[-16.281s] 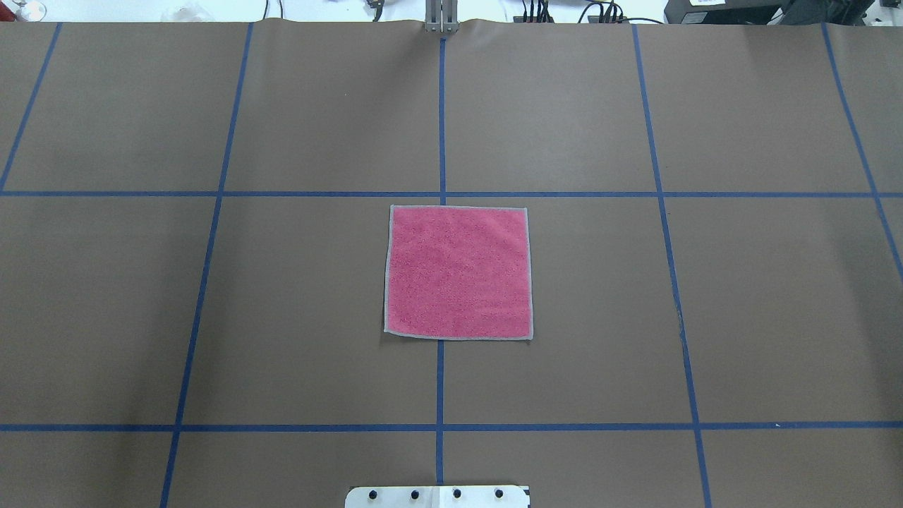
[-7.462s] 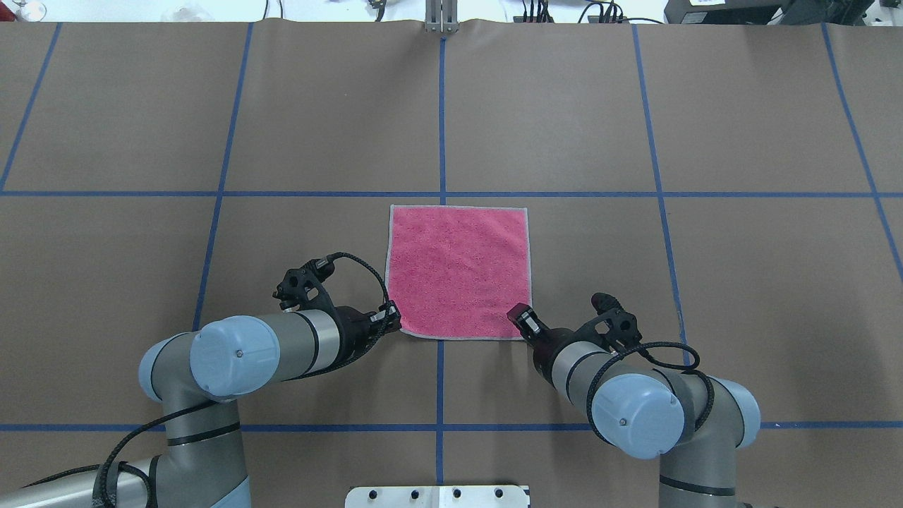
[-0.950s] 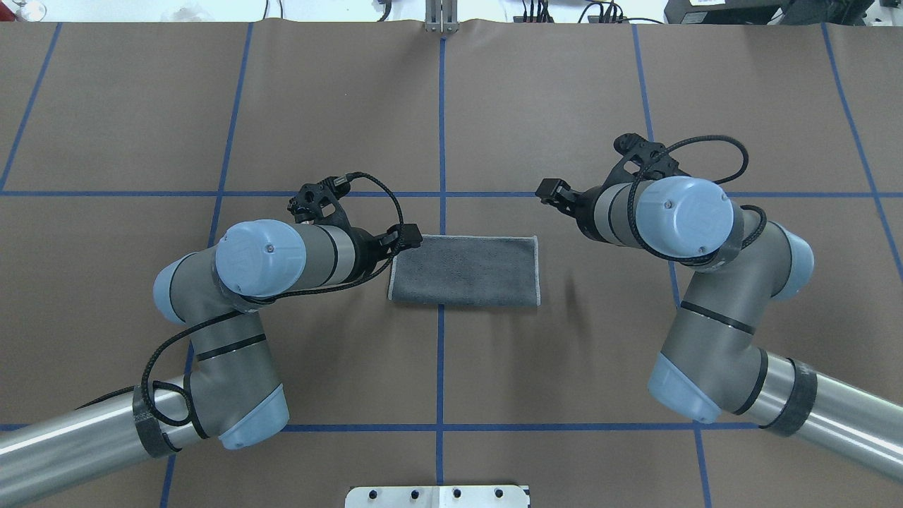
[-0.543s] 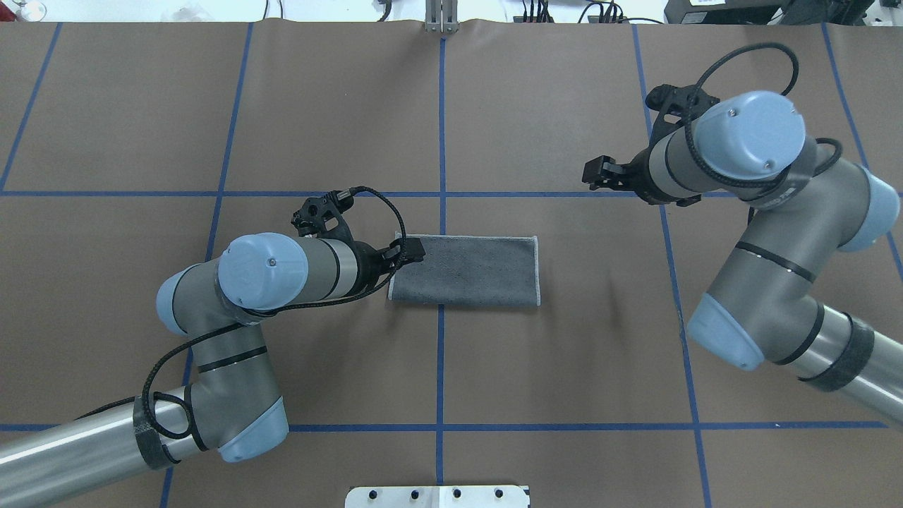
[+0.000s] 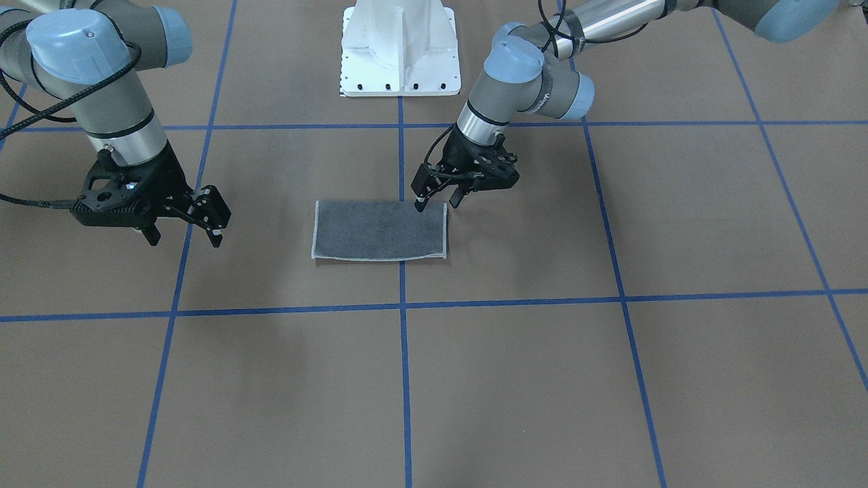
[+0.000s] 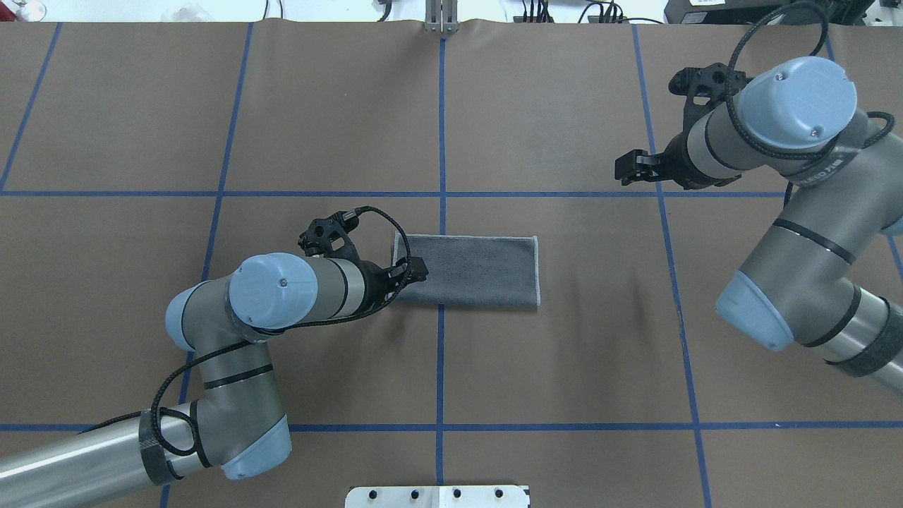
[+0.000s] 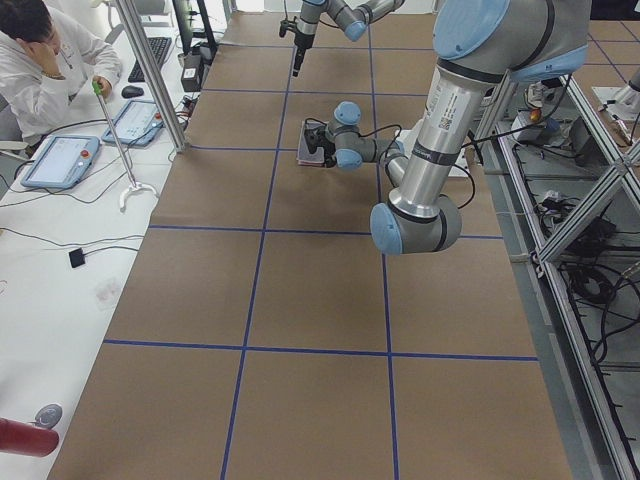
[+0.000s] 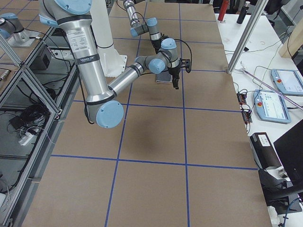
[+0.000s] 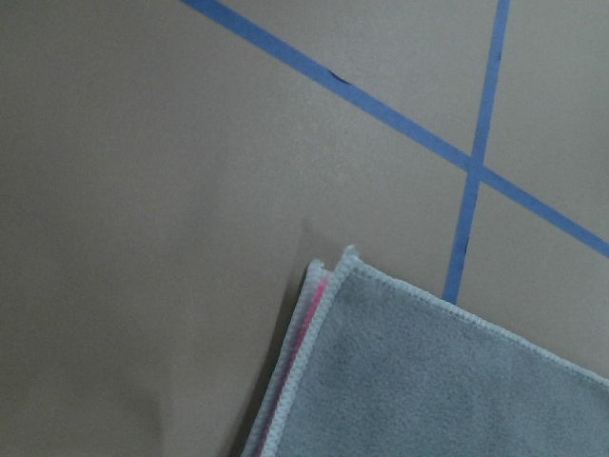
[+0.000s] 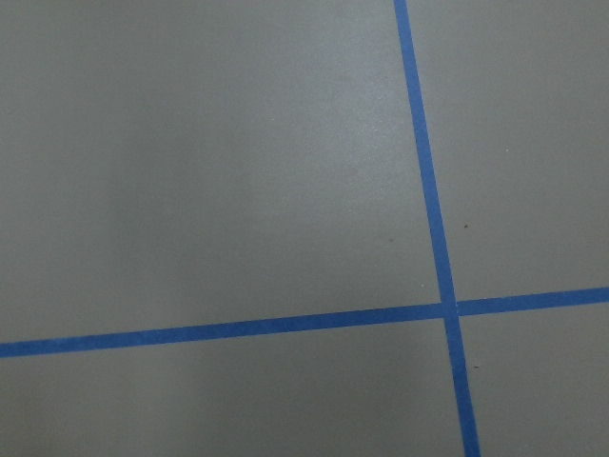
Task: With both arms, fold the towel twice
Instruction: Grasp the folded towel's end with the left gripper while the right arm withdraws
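The towel (image 6: 469,271) is laid flat about midway between the left and right edges of the surface (image 6: 317,106). It is folded into a long strip, grey face up. In the left wrist view a pink sliver is seen between the stitched layers at one corner. One fold is judged done, the second not yet made.

The left gripper (image 5: 437,202) is set at the strip's short end, the one toward the surface's left edge. Its fingers (image 5: 420,198) are spread, one tip over the cloth, the other past the hem over bare surface. Contact cannot be told. This placement is judged a set-up for pinching that end and carrying it across.

The right gripper (image 5: 184,237) is held well apart from the towel, toward the surface's right edge. Its fingers are spread and nothing is held. It is judged parked clear of the cloth.
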